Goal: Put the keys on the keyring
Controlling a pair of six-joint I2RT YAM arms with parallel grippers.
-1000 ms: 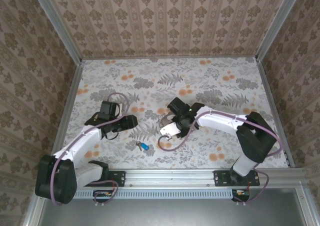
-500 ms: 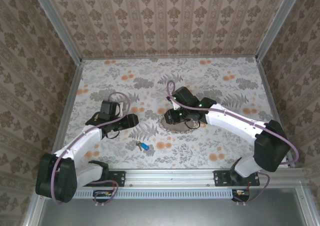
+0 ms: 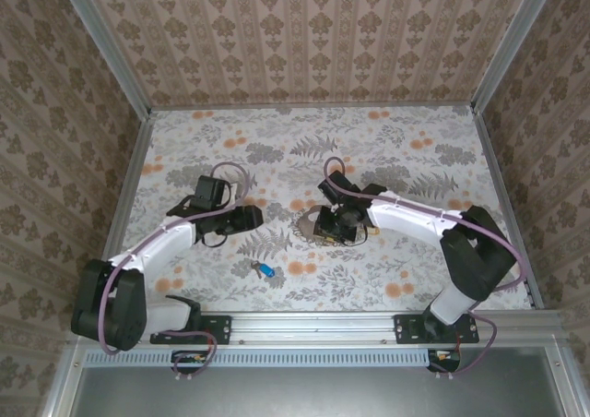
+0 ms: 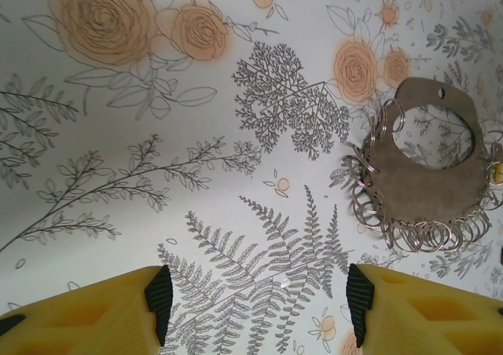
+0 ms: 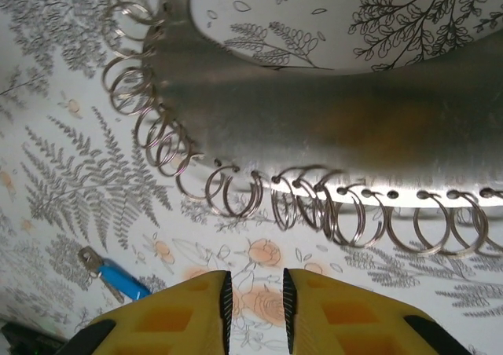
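1. Hovering over the floral tabletop (image 3: 415, 279), the left gripper (image 4: 255, 308) has its jaws wide open and empty.
2. The right gripper (image 5: 255, 300) has its jaws nearly closed, leaving a slim empty gap, near the crescent ring plate (image 5: 314, 135) edged with split rings.
3. The blue-headed key (image 5: 122, 280) lies on the tabletop, apart from the plate.

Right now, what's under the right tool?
The metal plate and its edge of split rings, flat on the floral table. The right tool hangs near the ring edge. Whatever lies beneath the plate is covered.
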